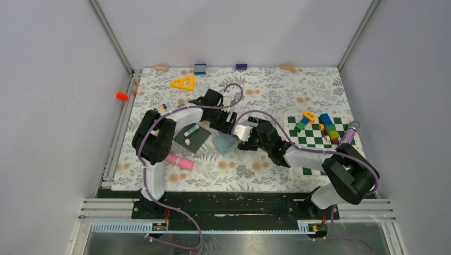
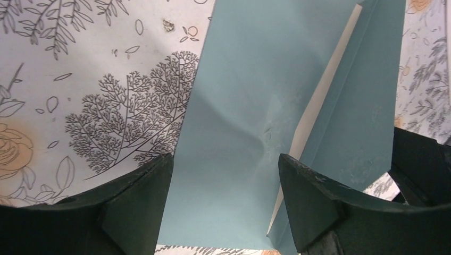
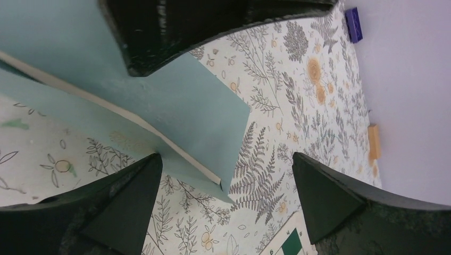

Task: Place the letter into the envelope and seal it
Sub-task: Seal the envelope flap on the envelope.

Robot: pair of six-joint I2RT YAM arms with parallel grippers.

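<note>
Envelope (image 1: 225, 143) is seen from above lying flat on the tabletop (image 1: 255, 95), just right of the dark mat (image 1: 194, 139). Both arms are bent over it: the left pincer (image 1: 227, 128) at its far side, the right pincer (image 1: 239, 139) at its right edge.

From the left wrist, the envelope is found directly under the left pincer, its long axis running away up the frame with a slight lean to the right. The fingers are spread, one near each long side, and nothing is pinched. A pale edge of the letter (image 2: 320, 101) is shown along a fold – tucked in, it is judged, but not yet sealed.

From the right wrist, the right pincer is likewise spread and empty. A large part of the envelope is met ahead and to its left – the rest lies under the other arm.

The left arm is judged the better placed for pressing the flap down.
</note>
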